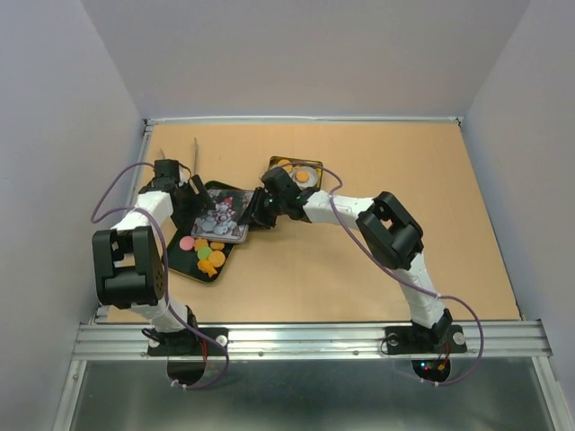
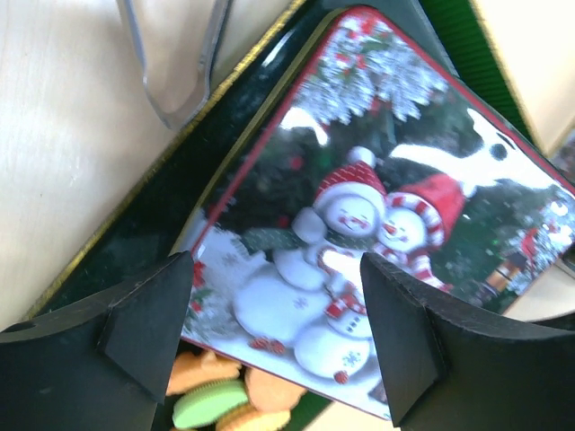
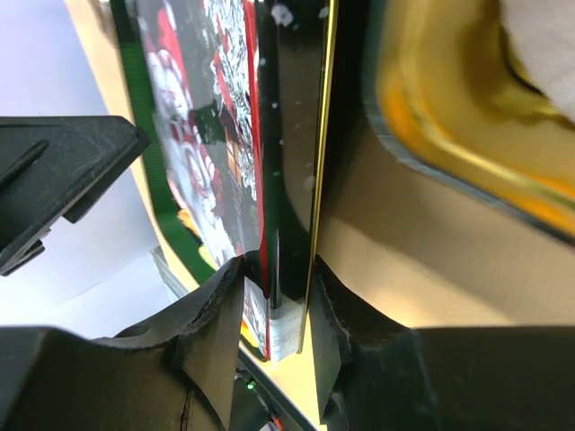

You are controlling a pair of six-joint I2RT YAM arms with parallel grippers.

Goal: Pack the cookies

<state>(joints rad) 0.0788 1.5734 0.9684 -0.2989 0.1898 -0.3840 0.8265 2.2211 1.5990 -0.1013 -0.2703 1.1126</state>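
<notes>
The cookies (image 1: 203, 252) lie in a dark green tin (image 1: 222, 267) left of centre: pink, green and orange pieces. In the left wrist view a green and some orange cookies (image 2: 225, 395) peek out from under a snowman lid (image 2: 359, 224). That lid (image 1: 226, 220) lies tilted across the tin's far half. My right gripper (image 1: 254, 214) is shut on the lid's right edge, and its fingertips pinch the rim (image 3: 286, 305). My left gripper (image 1: 199, 199) hovers open over the lid's left part, with nothing between its fingers (image 2: 148, 323). Two more orange cookies sit in a gold tray.
The gold tray (image 1: 280, 165) with a white paper cup (image 3: 548, 36) stands just behind my right gripper. A thin grey tongs-like piece (image 1: 195, 153) lies beyond the tin's far left corner, also in the left wrist view (image 2: 171, 63). Walls enclose the table on three sides.
</notes>
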